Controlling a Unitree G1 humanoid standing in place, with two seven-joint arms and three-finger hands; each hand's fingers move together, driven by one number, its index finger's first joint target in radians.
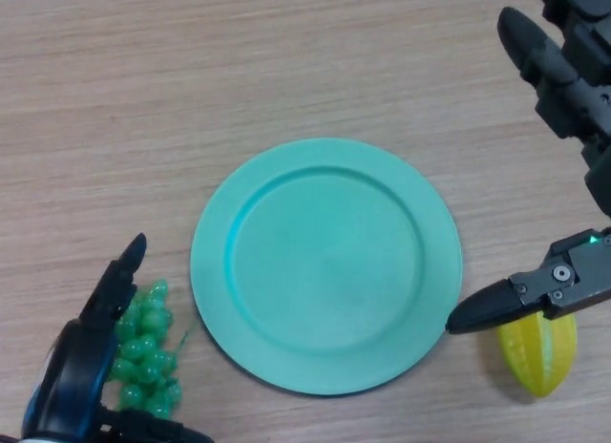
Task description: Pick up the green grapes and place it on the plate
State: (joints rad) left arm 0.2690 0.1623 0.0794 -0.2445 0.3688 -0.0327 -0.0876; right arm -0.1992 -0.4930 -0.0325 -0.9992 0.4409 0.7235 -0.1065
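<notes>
The bunch of green grapes lies on the wooden table at the lower left, just left of the round teal plate in the middle. My left hand is at the grapes: its fingers run fairly straight along the bunch's left side and its thumb lies under the bunch's near end. The hand is open around the grapes, which rest on the table. My right hand is open at the right edge, off the plate, with its thumb pointing toward the plate's right rim. The plate holds nothing.
A yellow starfruit lies on the table right of the plate, partly under my right thumb. The wooden table stretches behind and left of the plate.
</notes>
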